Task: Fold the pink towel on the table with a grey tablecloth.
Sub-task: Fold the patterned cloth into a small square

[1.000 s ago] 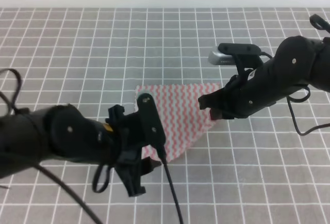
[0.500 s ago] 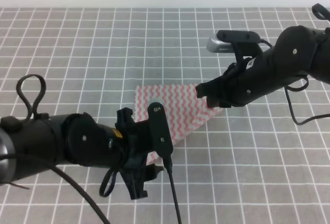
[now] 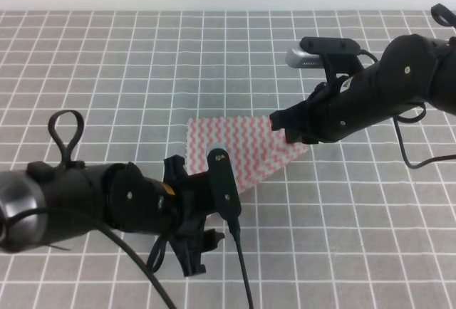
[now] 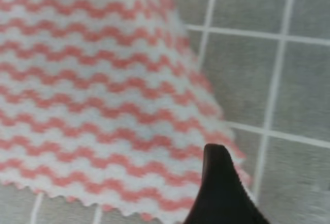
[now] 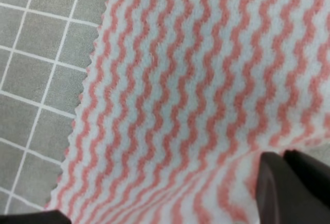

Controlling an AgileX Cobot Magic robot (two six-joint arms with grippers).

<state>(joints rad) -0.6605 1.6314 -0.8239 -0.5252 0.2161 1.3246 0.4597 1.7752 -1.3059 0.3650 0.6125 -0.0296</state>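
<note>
The pink towel (image 3: 242, 149) lies on the table with a grey tablecloth (image 3: 142, 67), near the middle. My right gripper (image 3: 288, 132) is shut on the towel's right corner, holding it raised so the cloth (image 5: 196, 95) bends up toward the dark fingers (image 5: 289, 182). My left gripper (image 3: 203, 241) sits low at the towel's near edge. In the left wrist view a single dark fingertip (image 4: 219, 188) rests over the towel's (image 4: 93, 95) pinked edge near a corner. Whether it grips the cloth does not show.
Grid-printed grey cloth (image 4: 289, 90) surrounds the towel on all sides. Black cables trail from the left arm (image 3: 239, 266) and loop at the far left (image 3: 68, 127). A white wall borders the far edge.
My right gripper carried the towel's right corner up and leftward, shortening the towel's right side. My left arm slid slightly down and to the right, toward the near edge.
</note>
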